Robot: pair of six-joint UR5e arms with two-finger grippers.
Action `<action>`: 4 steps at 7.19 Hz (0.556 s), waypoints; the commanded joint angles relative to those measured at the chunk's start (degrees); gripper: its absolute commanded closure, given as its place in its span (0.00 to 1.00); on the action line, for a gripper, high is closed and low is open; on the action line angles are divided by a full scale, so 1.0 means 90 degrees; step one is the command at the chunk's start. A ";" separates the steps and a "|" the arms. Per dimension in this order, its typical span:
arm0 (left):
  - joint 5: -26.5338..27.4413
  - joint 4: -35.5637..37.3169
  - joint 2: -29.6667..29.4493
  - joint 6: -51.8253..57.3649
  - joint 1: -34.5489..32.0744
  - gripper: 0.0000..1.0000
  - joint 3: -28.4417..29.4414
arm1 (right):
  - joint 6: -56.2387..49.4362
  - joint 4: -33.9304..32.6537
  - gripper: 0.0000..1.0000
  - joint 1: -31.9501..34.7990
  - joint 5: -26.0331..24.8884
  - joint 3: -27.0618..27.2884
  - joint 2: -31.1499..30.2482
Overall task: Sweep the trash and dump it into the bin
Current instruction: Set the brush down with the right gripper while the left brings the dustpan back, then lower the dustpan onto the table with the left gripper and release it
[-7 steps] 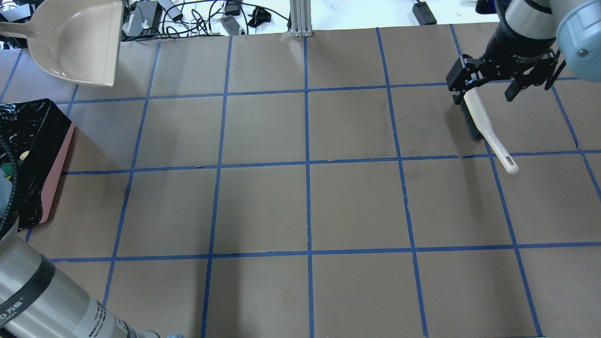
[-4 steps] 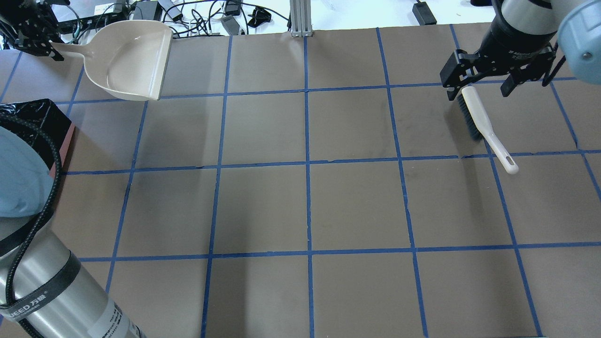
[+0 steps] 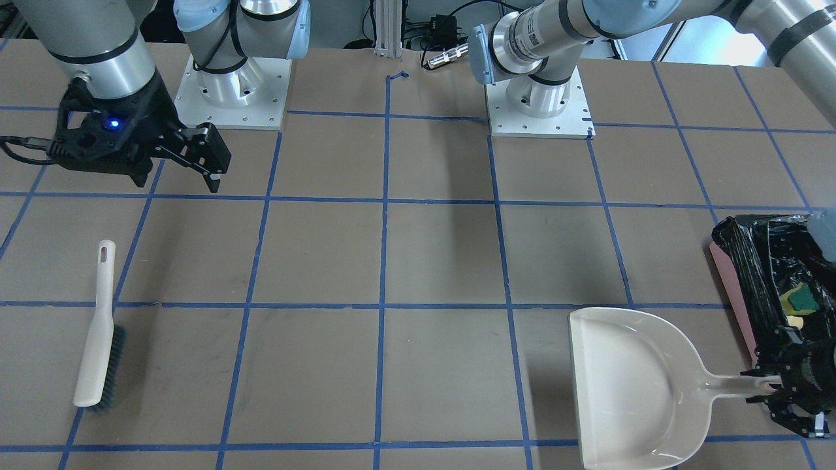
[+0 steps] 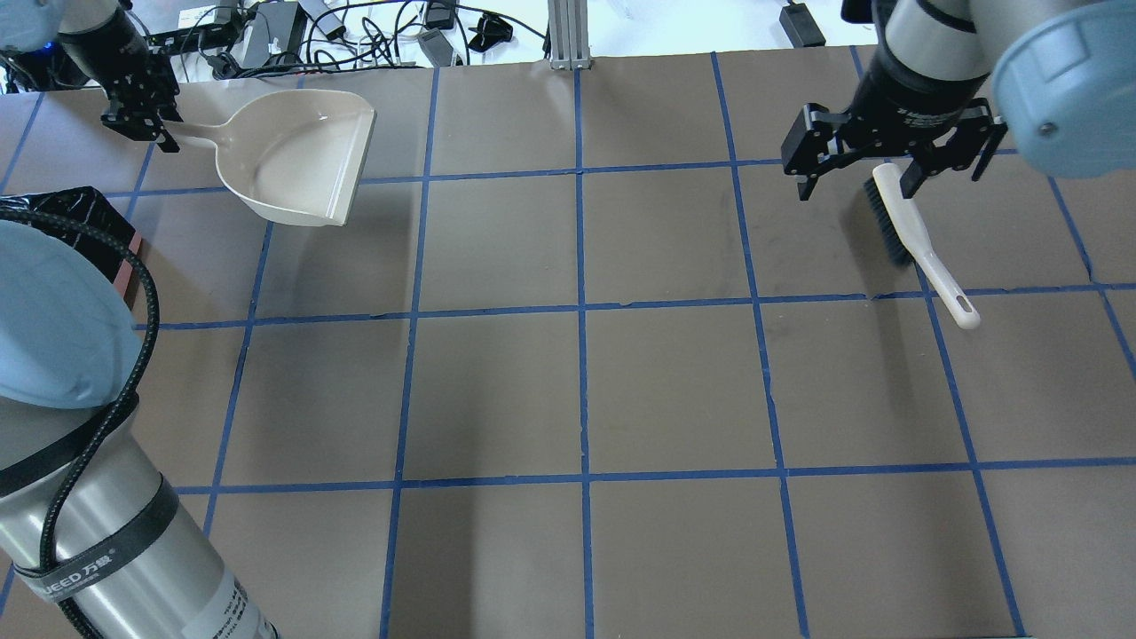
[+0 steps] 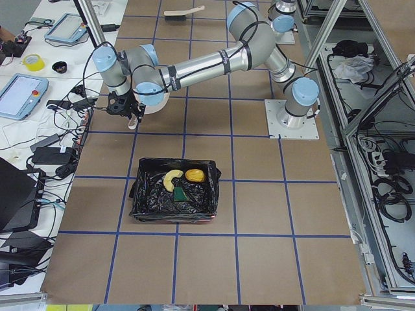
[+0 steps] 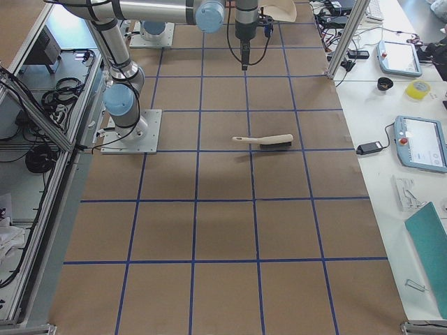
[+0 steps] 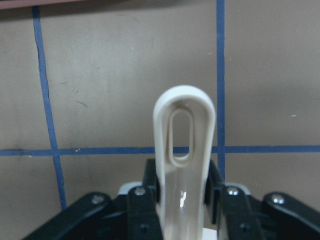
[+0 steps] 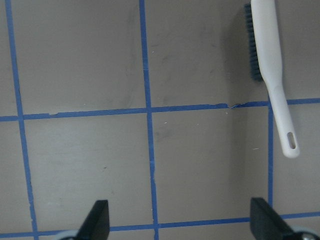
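- Brown tabletop w/ a blue tape grid all over it, and a tangle of cables past the far edge.
- all the trash is in the bin, the pink box w/ the crinkly black bag at the robot's left end of the tabletop.
- left side cam looks right into it: tan croissant and amber pastry sit side by side. The yellow-green sponge shows best in the front cam.
- on the left gripper the jaws are clamped on the handle of the beige dustpan. Wrist cam shows the handle's loop end poking out past them.
- dustpan is near the bin but not over it, mouth facing away from it twd the middle of the tabletop. Its shadow falls off to one side, so it looks lifted, tho I can't say for sure.
- on the right gripper the jaws are spread wide w/ nothing in them, up above the tabletop.
- brush lies flat on the robot's right side, dark bristles along one edge, handle w/ the hang hole pointing back twd the robot.
- in the right wrist cam the brush sits off to one side, not between the jaws, no contact.
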 commanded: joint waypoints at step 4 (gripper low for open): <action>-0.0006 0.2574 0.0285 -0.0761 -0.0356 1.00 -0.1840 | 0.0317 -0.0122 0.00 0.0335 0.0438 -0.0016 0.0087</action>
